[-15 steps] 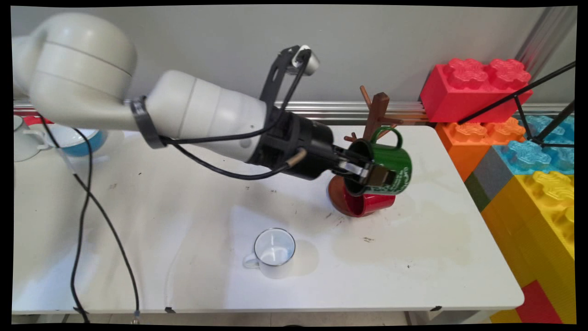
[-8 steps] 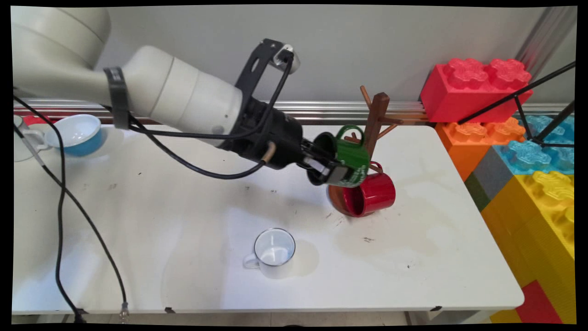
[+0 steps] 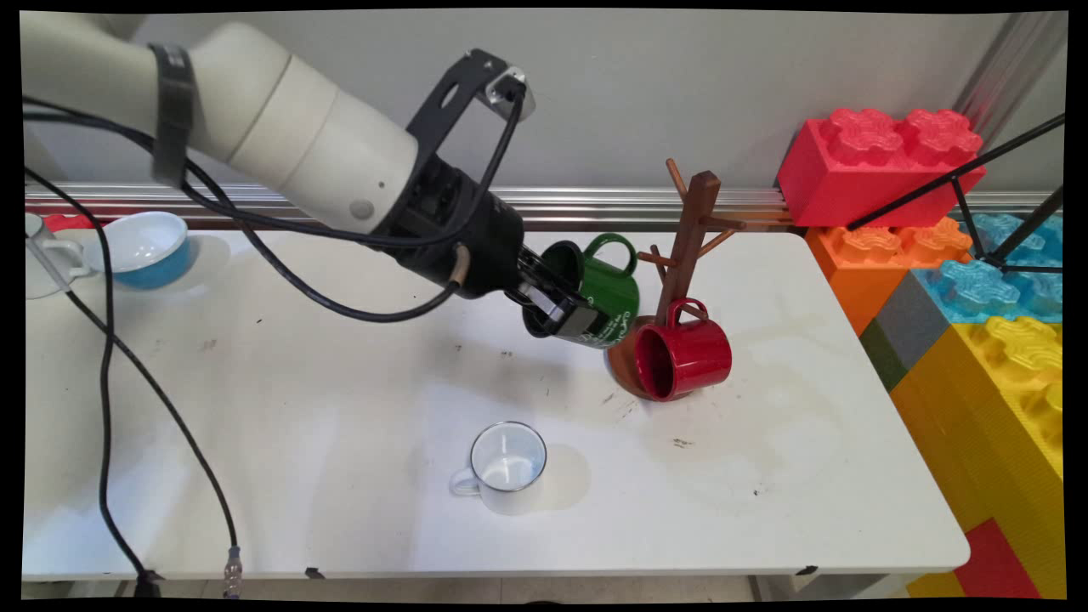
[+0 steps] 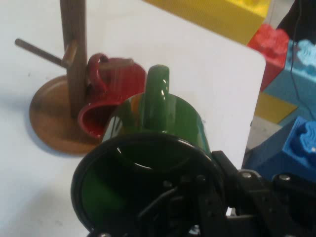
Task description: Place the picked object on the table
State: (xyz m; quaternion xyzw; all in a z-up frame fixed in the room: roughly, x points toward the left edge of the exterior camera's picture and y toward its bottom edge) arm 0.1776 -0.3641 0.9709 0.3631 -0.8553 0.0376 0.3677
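White worktop [image 3: 357, 399] under your end effector [image 3: 563, 311]: it pinches green mug [image 3: 599, 293] by rim, tilted, clear of mug tree [image 3: 693, 242] beside; red mug [image 3: 680, 357] hangs there.

The mug [image 3: 599, 297] in the black gripper [image 3: 565, 313] is dark green with small white lettering. The mug [image 3: 682, 357] on the brown wooden rack [image 3: 693, 229] is red. Near, a white mug [image 3: 506, 466] has a dark rim. Far left, a bowl [image 3: 146, 246] is blue outside, white inside.

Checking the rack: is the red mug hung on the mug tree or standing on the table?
Hung: the red mug hangs by its handle from a lower peg of the mug tree, tipped sideways.
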